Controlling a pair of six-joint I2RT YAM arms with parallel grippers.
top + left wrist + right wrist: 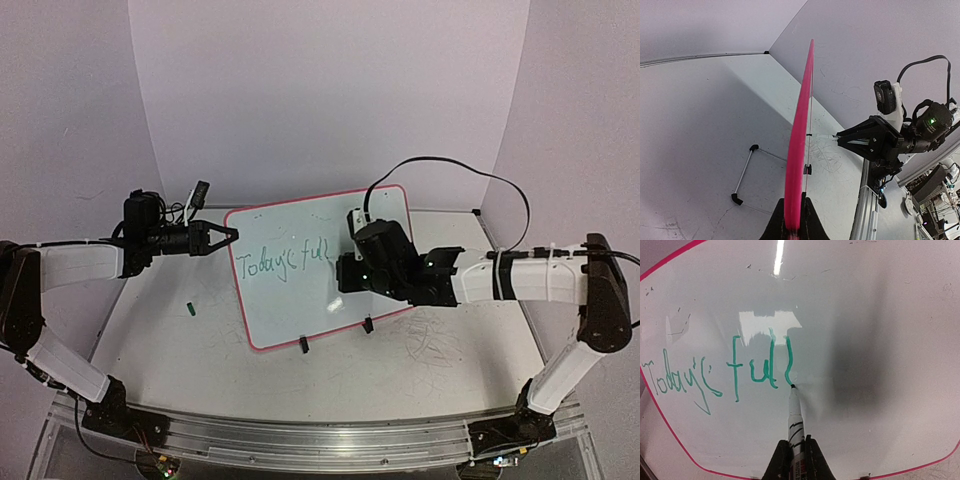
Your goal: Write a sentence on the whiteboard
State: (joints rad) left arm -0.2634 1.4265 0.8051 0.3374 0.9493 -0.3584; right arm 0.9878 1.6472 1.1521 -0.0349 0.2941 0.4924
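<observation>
The right tool (796,452) is clamped tight on a pen (795,420). The pen's tip touches the whiteboard (875,330) at the foot of the second "l". The sentence (740,372) so far reads "Today's full" in green, running from the board's 9 o'clock edge to about its middle. It looks unfinished: the bare half towards 3 o'clock leaves room for more words, and the pictures do not show what they should be.

The left tool (228,236) is closed on the pink frame near the board's 10 o'clock corner and steadies it. The board stands tilted on black clip feet (304,345) mid-table (200,380).

In the top view the right wrist hides the pen and part of the board's 3 o'clock half. The left wrist view shows the board edge-on, with no writing visible. The pen's label is too blurred to read. A small dark object (189,310) lies at the board's 9 o'clock side; it may be the cap.
</observation>
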